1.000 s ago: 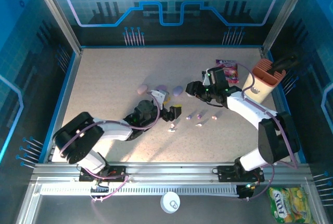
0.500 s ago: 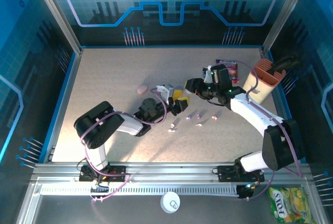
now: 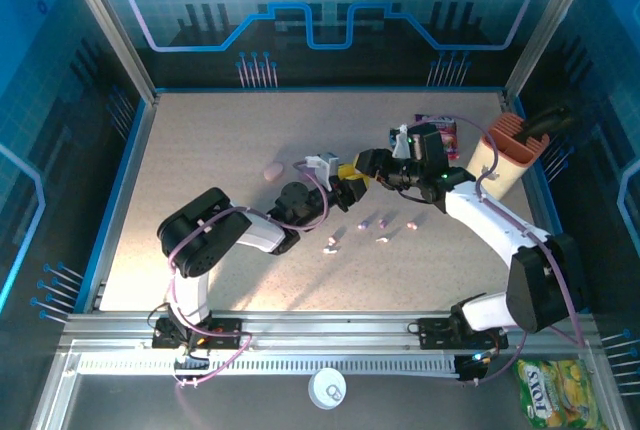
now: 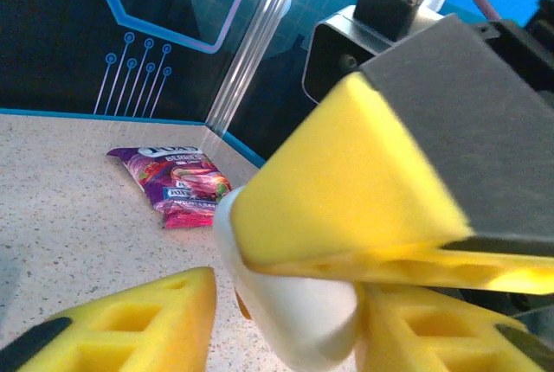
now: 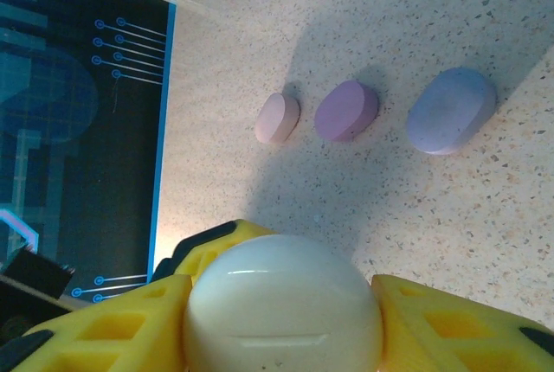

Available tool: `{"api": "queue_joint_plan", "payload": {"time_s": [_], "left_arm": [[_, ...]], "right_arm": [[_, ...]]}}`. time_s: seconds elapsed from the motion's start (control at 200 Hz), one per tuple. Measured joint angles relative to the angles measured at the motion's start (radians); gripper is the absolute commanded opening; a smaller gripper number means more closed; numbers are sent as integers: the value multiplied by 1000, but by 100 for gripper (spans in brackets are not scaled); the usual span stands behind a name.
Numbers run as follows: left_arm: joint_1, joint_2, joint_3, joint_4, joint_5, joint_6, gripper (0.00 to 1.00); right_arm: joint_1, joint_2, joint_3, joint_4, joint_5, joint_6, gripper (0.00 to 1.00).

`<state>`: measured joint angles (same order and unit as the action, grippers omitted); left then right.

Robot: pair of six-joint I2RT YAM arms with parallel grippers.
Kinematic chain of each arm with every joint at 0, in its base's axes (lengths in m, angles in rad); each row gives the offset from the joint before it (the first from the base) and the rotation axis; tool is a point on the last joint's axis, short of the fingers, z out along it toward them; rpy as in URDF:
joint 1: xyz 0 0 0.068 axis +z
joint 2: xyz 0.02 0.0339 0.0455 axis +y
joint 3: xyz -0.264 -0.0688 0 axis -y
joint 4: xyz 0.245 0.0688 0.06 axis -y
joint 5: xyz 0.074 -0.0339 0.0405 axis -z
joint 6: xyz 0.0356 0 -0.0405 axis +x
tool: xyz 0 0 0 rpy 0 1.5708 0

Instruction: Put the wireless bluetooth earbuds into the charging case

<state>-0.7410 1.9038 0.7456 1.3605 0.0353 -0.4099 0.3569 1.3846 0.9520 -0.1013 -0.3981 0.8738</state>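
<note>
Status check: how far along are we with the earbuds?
Done: nothing seen inserted. In hand: right end effector grips the white case, left end effector alongside it. Remaining: earbuds lie loose on the table; three pastel cases lie beyond.

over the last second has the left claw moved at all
Yes. The left claw has gone away from the bases and right: from level with the earbuds to beyond them, by the right claw.

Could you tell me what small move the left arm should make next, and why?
Probably close the left tool gently on the white case: the right tool clamps it with its lid seam shut, the left fingers bracket it with a gap on one side, and the earbuds lie on the table.
</note>
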Motion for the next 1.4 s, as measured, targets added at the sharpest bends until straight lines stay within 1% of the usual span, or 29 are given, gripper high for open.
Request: {"api": "queue_joint_plan", "payload": {"time_s": [0.04, 0.175, 0.22, 0.3, 0.37, 0.41, 0.475, 0.605, 0.765, 0.895, 1.015, 1.131, 1.211, 1.401], "left_arm": [[0, 0, 1, 7, -2, -7, 35], [-1, 0, 4, 8, -5, -12, 14], [-1, 0, 4, 8, -5, -7, 11], [-1, 0, 4, 9, -5, -10, 8], [-1, 0, 4, 10, -4, -10, 7], [-1, -1, 4, 11, -4, -11, 7], [0, -3, 2, 10, -2, -16, 7], [14, -38, -31, 11, 19, -77, 7], [53, -103, -80, 6, 78, -198, 7], [79, -161, -93, 9, 154, -347, 5], [84, -179, -82, 12, 233, -481, 6], [84, -179, -44, 6, 303, -609, 6], [84, -179, -17, 7, 335, -669, 6], [84, -179, 11, 7, 390, -776, 6]], "right_arm": [[0, -2, -3, 8, 0, 2, 51], [2, -3, -4, 24, 17, 10, 51], [2, -3, -4, 26, 24, 14, 51], [2, -3, -4, 28, 27, 17, 52], [2, -3, -4, 28, 27, 17, 58], [3, -6, -4, 27, 26, 17, 64], [8, -19, -6, 28, 23, 3, 71], [6, -92, -37, 51, 16, -47, 81], [-41, -254, -142, 158, -37, -80, 81], [-92, -383, -263, 261, -95, -80, 79], [-114, -453, -344, 347, -154, -47, 78], [-117, -471, -368, 424, -206, -1, 75], [-119, -466, -372, 487, -230, 41, 72], [-122, -371, -380, 667, -268, 165, 68]]}}
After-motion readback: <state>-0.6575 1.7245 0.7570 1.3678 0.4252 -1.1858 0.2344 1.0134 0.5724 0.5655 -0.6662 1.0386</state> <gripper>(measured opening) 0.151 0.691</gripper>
